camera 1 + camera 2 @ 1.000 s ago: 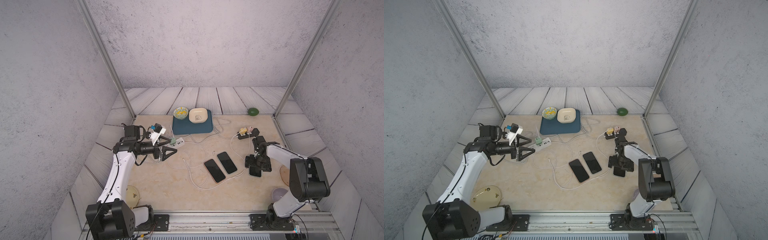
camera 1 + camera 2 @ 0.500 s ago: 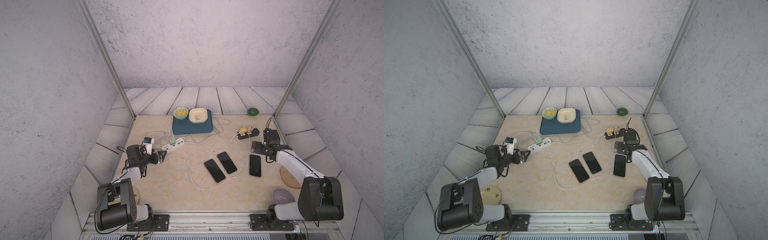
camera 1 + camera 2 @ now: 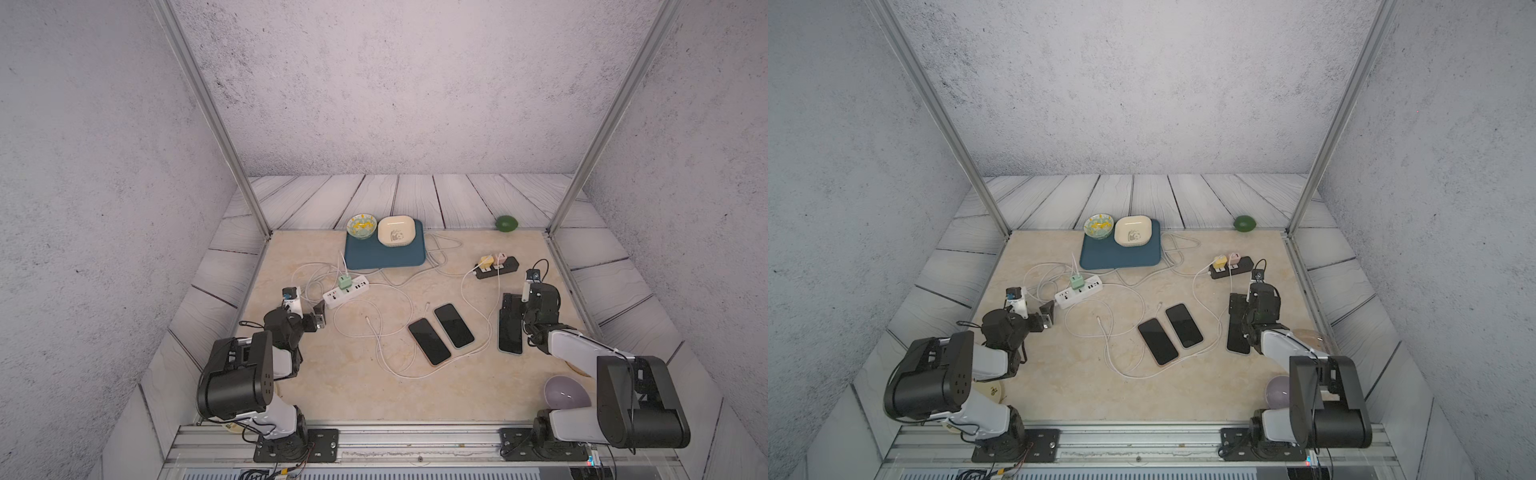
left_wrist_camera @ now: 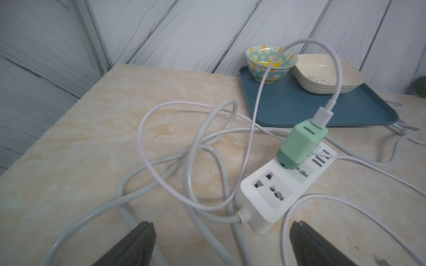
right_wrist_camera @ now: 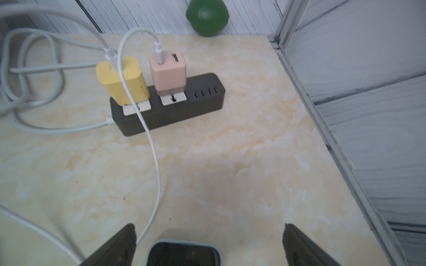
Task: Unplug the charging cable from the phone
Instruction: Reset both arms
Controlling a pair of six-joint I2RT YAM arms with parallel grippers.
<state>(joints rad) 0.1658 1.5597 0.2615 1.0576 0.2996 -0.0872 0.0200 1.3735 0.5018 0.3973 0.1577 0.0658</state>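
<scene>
Three dark phones lie on the marble table. Two lie side by side mid-table [image 3: 429, 341] [image 3: 454, 325]. The third phone [image 3: 510, 340] [image 3: 1237, 343] lies at the right, its far end showing just under my right gripper [image 5: 208, 226], which is open and holds nothing. A white charging cable [image 5: 156, 172] runs from the pink charger down past that phone's side; its plug end is hidden. Two loose cable ends lie on the table left of the middle phones. My left gripper [image 4: 221, 225] is open and empty, low beside the white power strip [image 4: 276, 191].
A black power strip [image 3: 497, 268] holds yellow and pink chargers. A green charger [image 4: 299, 145] stands in the white strip amid looped cords. At the back stand a blue tray [image 3: 386, 257] with two bowls and a lime [image 3: 506, 224]. A purple bowl [image 3: 565, 392] sits near the right base.
The right gripper has risen a little and moved farther from the near edge. The right gripper came off the right phone. The left gripper dropped from its raised spot by the white strip.
</scene>
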